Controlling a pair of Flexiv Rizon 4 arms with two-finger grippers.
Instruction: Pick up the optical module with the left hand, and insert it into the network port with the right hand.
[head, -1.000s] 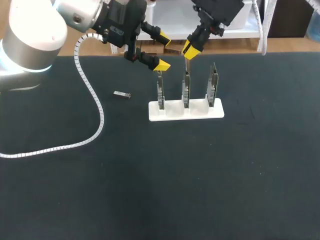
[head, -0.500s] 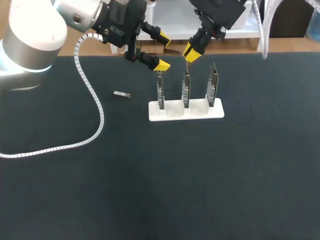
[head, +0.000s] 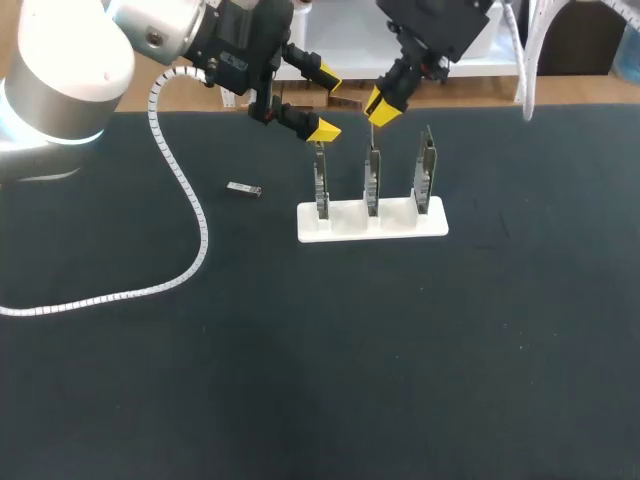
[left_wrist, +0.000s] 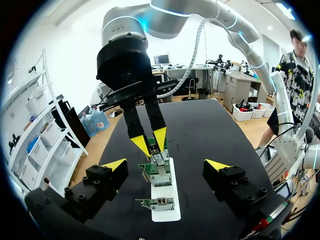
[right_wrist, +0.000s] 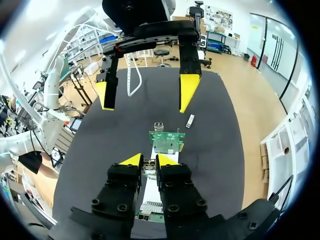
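- Our left hand (head: 322, 103) gapes wide, empty, above the left board (head: 321, 185); the module (head: 243, 188) lies on the table (head: 300, 350), well aside.
- Our right hand (head: 383, 103), nearly closed, holds the middle board.
- Swinging toward the module, we might clip the left board or the right hand.

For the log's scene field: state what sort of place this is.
Probably a robotics test bench: a black table carries a white holder with three upright circuit boards, an optical module lies loose nearby, and the left gripper hovers over the boards while the right gripper holds the middle one.
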